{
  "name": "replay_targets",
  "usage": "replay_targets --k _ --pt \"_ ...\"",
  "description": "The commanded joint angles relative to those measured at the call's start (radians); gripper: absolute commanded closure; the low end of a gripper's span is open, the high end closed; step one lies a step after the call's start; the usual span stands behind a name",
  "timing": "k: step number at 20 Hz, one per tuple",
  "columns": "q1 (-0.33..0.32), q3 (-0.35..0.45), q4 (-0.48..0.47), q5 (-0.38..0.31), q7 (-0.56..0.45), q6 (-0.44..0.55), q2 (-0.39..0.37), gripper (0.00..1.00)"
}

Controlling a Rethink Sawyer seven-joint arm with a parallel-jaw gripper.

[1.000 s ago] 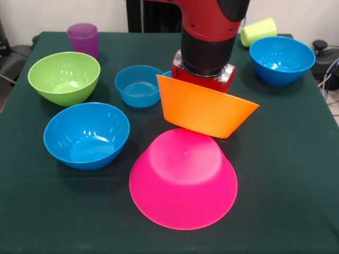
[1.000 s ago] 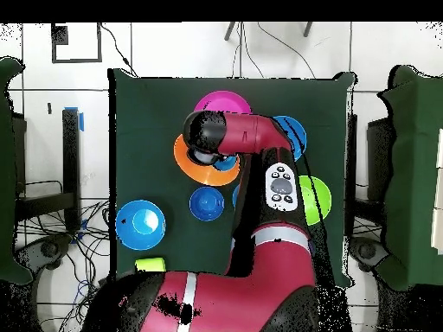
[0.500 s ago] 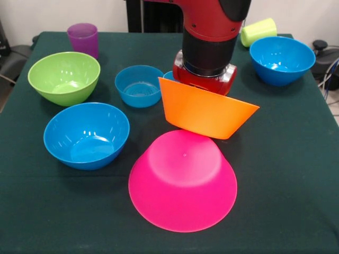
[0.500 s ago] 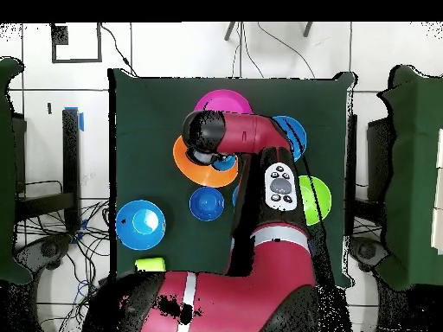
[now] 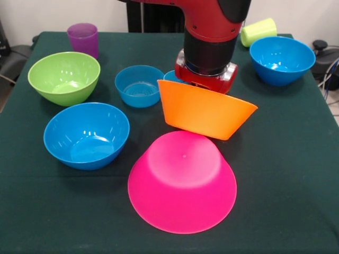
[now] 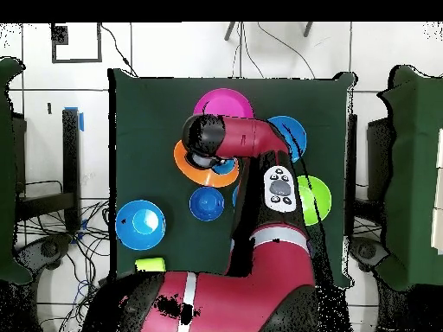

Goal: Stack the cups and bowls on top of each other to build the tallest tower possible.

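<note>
Nearest to me in the front view, the pink bowl (image 5: 183, 182) sits upside down on the table (image 5: 286, 174), base up, forming the foundation of the tower. Directly behind it, the orange bowl (image 5: 204, 109) is tilted, its lower wall just meeting the pink base. I judge the step in hand to be at the orange bowl, but I cannot tell whether that bowl is being placed or something is being set into it.

The gripper (image 5: 205, 80) reaches into the orange bowl from above; its fingers are hidden by the bowl wall, so I cannot tell how wide it stands, whether it grips the rim or whether it holds anything else.

The next move depends on what, if anything, the fingers hold: any load should be steady before release, and then the gripper can lift out.

Open room: the near right of the table is bare. To the near left sits a blue bowl (image 5: 86, 135). Further back are the small light-blue bowl (image 5: 139, 85) and the green bowl (image 5: 64, 77). Farthest away stand a second blue bowl (image 5: 282, 60), the purple cup (image 5: 83, 39) and the yellow-green cup (image 5: 258, 31), the last lying on its side close to the far edge.
</note>
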Motion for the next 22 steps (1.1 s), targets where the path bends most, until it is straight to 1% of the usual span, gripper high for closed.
replay_targets --k 1,4,5,6,7,12,15,17,18,20,22 --pt "-0.002 0.071 0.079 0.016 0.048 -0.032 0.004 0.0" --pt "-0.008 0.076 0.106 0.037 0.073 -0.047 -0.003 0.0" --pt "-0.004 0.071 0.11 0.033 0.074 -0.052 -0.003 0.0" --pt "0.0 0.066 0.128 0.041 0.094 -0.072 -0.008 0.0" --pt "-0.005 0.07 0.126 0.036 0.079 -0.085 -0.005 0.0" --pt "-0.025 0.086 0.124 0.066 0.072 -0.081 0.009 0.0" --pt "-0.023 0.085 0.144 0.088 0.09 -0.098 0.003 0.0" --pt "-0.019 0.081 0.173 0.101 0.103 -0.116 -0.017 0.0" --pt "-0.007 0.068 0.195 0.108 0.123 -0.116 -0.045 0.0" --pt "0.025 0.032 0.237 0.115 0.155 -0.08 -0.121 0.0" --pt "0.063 -0.012 0.251 0.121 0.198 -0.033 -0.167 0.0"
